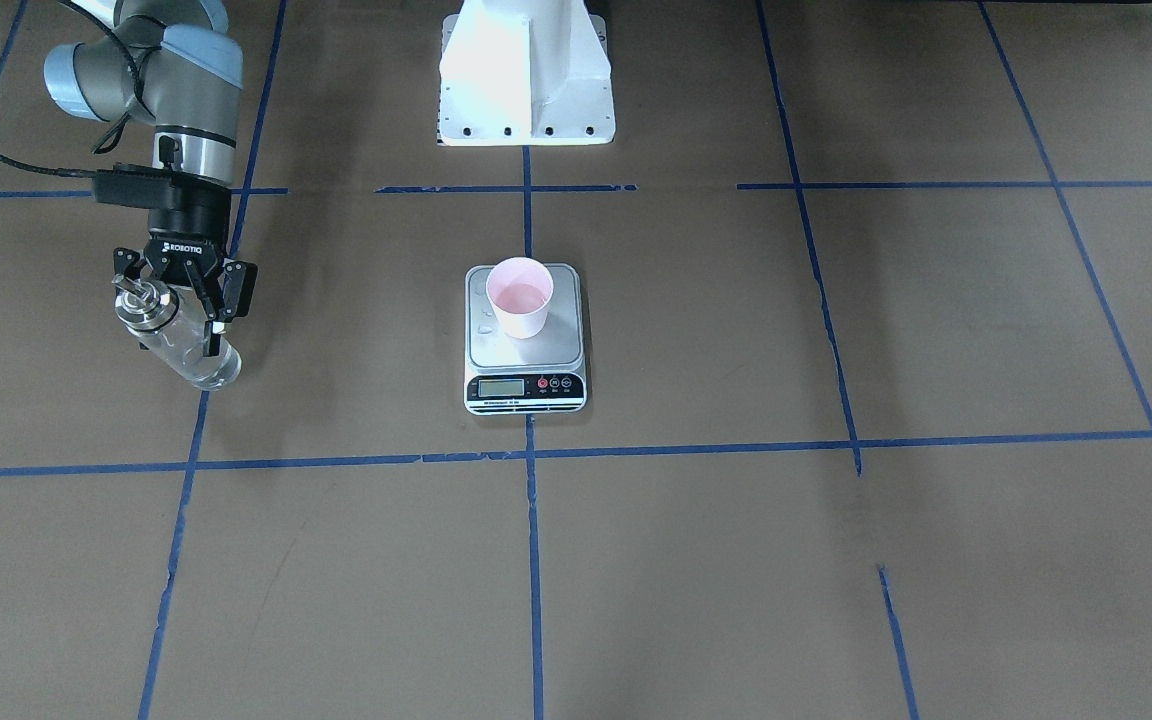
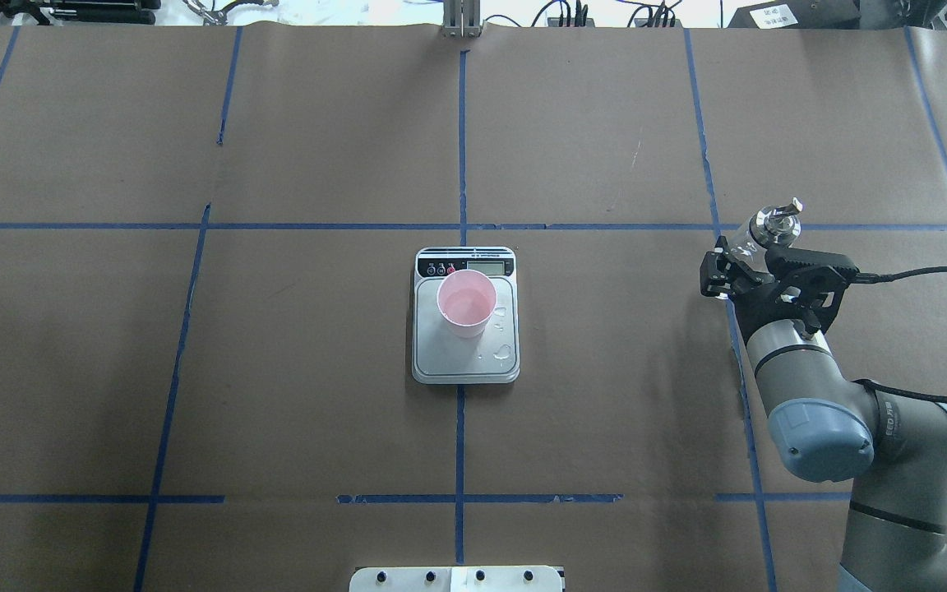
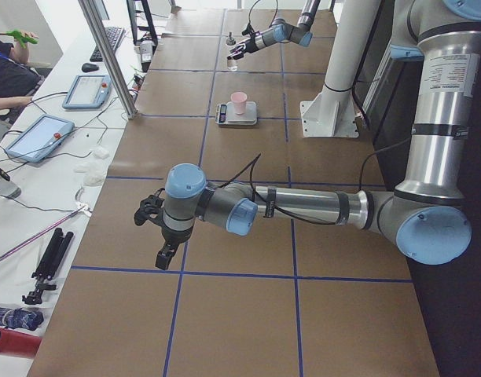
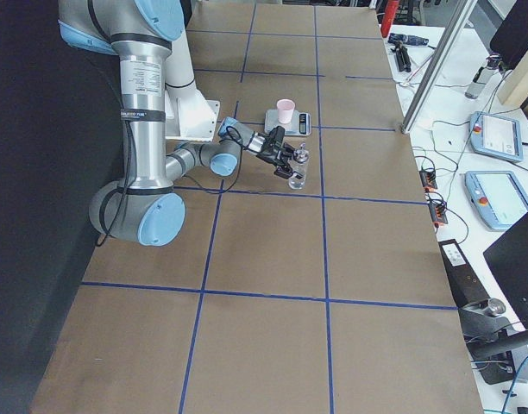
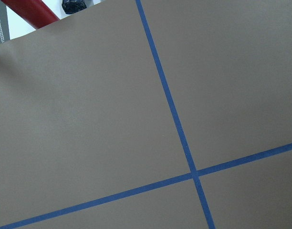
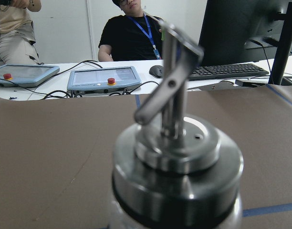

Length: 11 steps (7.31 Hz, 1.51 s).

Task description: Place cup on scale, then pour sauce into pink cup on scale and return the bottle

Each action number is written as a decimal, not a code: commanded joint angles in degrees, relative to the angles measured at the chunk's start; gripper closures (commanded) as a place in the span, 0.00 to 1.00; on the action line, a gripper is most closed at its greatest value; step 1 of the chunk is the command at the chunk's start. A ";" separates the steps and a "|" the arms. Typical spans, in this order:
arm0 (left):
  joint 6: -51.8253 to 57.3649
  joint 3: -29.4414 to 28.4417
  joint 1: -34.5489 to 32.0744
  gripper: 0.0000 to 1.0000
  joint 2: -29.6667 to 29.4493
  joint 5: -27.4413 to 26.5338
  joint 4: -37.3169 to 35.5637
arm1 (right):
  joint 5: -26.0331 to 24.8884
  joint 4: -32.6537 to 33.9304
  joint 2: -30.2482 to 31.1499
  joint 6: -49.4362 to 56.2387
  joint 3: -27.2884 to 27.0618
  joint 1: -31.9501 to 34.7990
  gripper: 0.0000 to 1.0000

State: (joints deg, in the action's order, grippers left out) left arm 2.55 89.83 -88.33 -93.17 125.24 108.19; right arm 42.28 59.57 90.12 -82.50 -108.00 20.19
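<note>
Bottle (image 1: 191,365), clear glass with a silver collar and spout, is pinched between the fingers of the right claw (image 1: 176,315). It is well apart from the scale (image 1: 548,350), on the robot's right side of the brown worktop (image 1: 736,560). The pink cup (image 1: 520,297) stands upright on the scale's steel platform, with a few droplets (image 2: 503,353) beside it. The left claw (image 3: 163,236) hangs over bare worktop at the far end; its fingers are spread.
</note>
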 commanded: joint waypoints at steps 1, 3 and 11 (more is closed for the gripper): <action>0.00 -0.01 0.00 0.00 0.00 0.00 0.00 | 0.17 0.10 0.32 -0.03 0.25 -0.15 1.00; 0.00 -0.01 0.00 0.00 0.00 0.00 0.00 | 0.44 0.10 0.23 -0.03 2.09 -0.15 1.00; -0.18 -0.01 0.00 0.00 -0.61 0.00 -0.18 | 2.98 0.10 0.49 -0.20 2.27 -0.15 0.94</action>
State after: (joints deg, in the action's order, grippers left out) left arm 2.44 89.82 -88.33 -93.65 125.24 108.05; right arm 44.93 59.68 90.57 -82.70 -105.79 20.04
